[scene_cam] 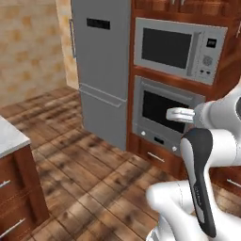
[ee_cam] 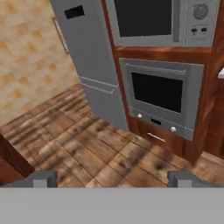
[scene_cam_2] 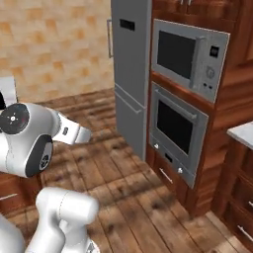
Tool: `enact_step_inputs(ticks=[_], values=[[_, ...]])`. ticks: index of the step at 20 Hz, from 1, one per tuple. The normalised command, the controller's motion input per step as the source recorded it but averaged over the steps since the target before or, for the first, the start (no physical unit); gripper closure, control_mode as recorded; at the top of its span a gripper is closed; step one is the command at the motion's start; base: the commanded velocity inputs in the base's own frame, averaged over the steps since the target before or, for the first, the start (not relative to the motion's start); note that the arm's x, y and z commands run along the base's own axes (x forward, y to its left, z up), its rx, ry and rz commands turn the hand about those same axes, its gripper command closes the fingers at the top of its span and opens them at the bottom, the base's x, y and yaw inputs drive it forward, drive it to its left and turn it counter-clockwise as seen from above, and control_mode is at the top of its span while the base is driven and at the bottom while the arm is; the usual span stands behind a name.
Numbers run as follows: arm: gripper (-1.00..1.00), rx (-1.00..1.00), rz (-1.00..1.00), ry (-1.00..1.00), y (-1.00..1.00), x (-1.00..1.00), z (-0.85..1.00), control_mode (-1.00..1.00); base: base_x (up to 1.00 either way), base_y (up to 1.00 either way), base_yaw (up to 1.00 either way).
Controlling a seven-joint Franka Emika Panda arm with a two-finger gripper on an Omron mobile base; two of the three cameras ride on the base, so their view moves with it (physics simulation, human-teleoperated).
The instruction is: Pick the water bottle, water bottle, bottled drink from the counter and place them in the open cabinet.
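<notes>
White marble shows nearest: one corner of the counter [scene_cam: 8,136] juts in at the left edge of the left base view, a veined slab over reddish-brown drawers [scene_cam: 16,188] with silver bar handles. Another corner of the same pale stone sits at the right edge of the right base view, also over wooden drawer fronts. Neither visible corner carries a bottle; a black water bottle partly shows on the counter at the left edge of the right base view, but the other water bottle and the bottled drink lie outside what these views cover, so their places cannot be told.

In the hand view the gripper [ee_cam: 111,178] stands wide, its two grey fingertips [ee_cam: 43,178] far apart at the bottom with nothing between them, facing the floor and the appliances.

Past the arm stretches a plank floor [scene_cam: 89,160] of brown wood with dark streaks, broad and bare between the counter and the far units.

Further off, a tall wooden housing holds a steel oven [scene_cam: 162,115] with a dark glass window, a bar handle along its top and two small knobs below; a narrow drawer with a silver handle lies under it. Above sits a steel microwave [scene_cam: 178,48] with a dark window and a control panel at its right; its markings are too small to read. Beside them stands a plain grey refrigerator [scene_cam: 101,70] with a small dark panel near its top. Farthest is a tan, mottled tiled wall [scene_cam: 28,47].
</notes>
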Motion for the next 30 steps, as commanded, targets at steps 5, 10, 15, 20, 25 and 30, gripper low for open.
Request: enact_step_inputs(ticks=[5, 10, 15, 20, 25, 30], values=[[-1.00, 0.00, 0.00, 0.00, 0.00, 0.00, 0.00, 1.00, -0.05, 0.00, 1.00], [-1.00, 0.00, 0.00, 0.00, 0.00, 0.00, 0.00, 1.00, 0.09, 0.09, 0.83], [-1.00, 0.00, 0.00, 0.00, 0.00, 0.00, 0.00, 1.00, 0.70, 0.39, -0.02], [-1.00, 0.00, 0.00, 0.00, 0.00, 0.00, 0.00, 1.00, 0.80, 0.29, 0.00], [-1.00, 0.00, 0.00, 0.00, 0.00, 0.00, 0.00, 1.00, 0.37, 0.58, 0.02], [-1.00, 0.00, 0.00, 0.00, 0.00, 0.00, 0.00, 1.00, 0.31, 0.72, 0.04]])
